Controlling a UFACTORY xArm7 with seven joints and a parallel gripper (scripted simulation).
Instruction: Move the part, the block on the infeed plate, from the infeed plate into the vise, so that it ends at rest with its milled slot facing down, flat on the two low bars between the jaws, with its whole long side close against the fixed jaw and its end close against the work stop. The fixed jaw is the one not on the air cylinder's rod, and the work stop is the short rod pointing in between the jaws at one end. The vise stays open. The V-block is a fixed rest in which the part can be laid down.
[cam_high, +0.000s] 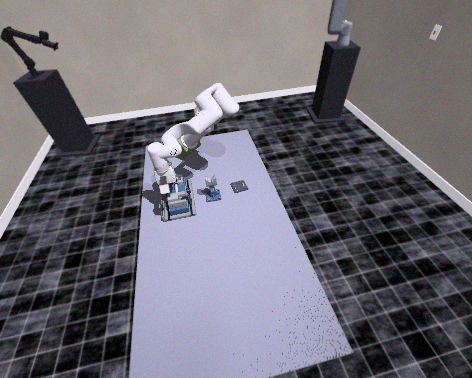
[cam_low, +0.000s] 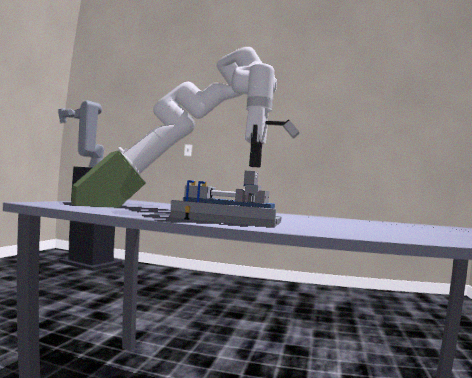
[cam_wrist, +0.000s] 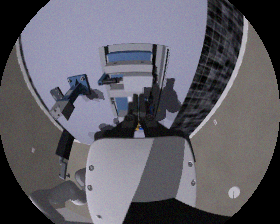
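Directly below my claw (cam_low: 255, 161), clenched on nothing above the vise (cam_low: 223, 212), the part (cam_low: 250, 179) seems to stand up between the jaws, so I judge placing done and seating unchecked: next I'd nudge it downward, over the grey table (cam_low: 350, 235) and checkered floor (cam_low: 250, 325).

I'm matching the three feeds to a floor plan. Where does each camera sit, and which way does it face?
Top: high above the table's far end, looking down its length at the vise, V-block and infeed plate; whole arm shows.
Exterior: table height, side-on to the vise; arm and shut, empty gripper above it.
Wrist: on the arm's last link, looking down past the fingers at the vise.
All three share the vise.
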